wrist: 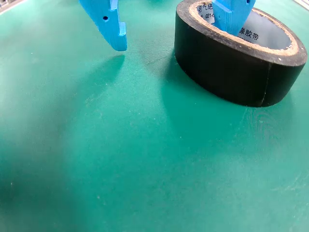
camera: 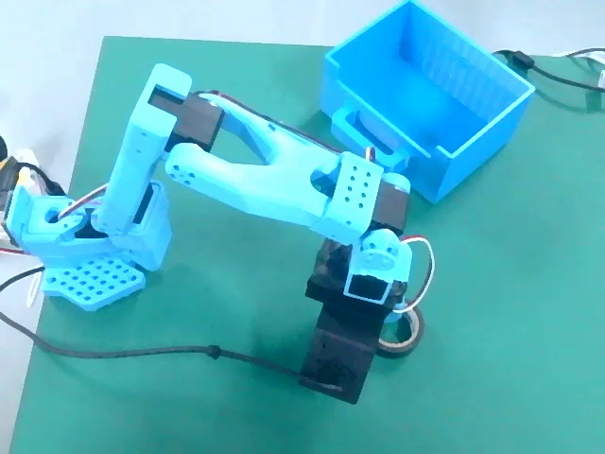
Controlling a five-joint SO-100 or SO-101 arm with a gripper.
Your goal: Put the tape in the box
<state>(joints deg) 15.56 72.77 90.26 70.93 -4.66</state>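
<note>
The tape (wrist: pixel 231 72) is a black roll with a whitish core, lying flat on the green mat at the upper right of the wrist view. My gripper (wrist: pixel 176 36) is open and straddles the roll's left wall. One blue finger (wrist: pixel 234 14) reaches down into the core hole, and the other finger (wrist: pixel 110 24) hangs outside, well left of the roll with mat showing between. In the fixed view the tape (camera: pixel 412 337) peeks out from under the lowered gripper (camera: pixel 397 320). The box (camera: pixel 477 142), a bright blue bin, stands empty at the top right.
A black cable (camera: pixel 142 352) runs along the mat from the left edge to the black wrist block. The arm's base (camera: pixel 85 255) sits at the mat's left side. More cables lie on the white table behind the box (camera: pixel 558 71).
</note>
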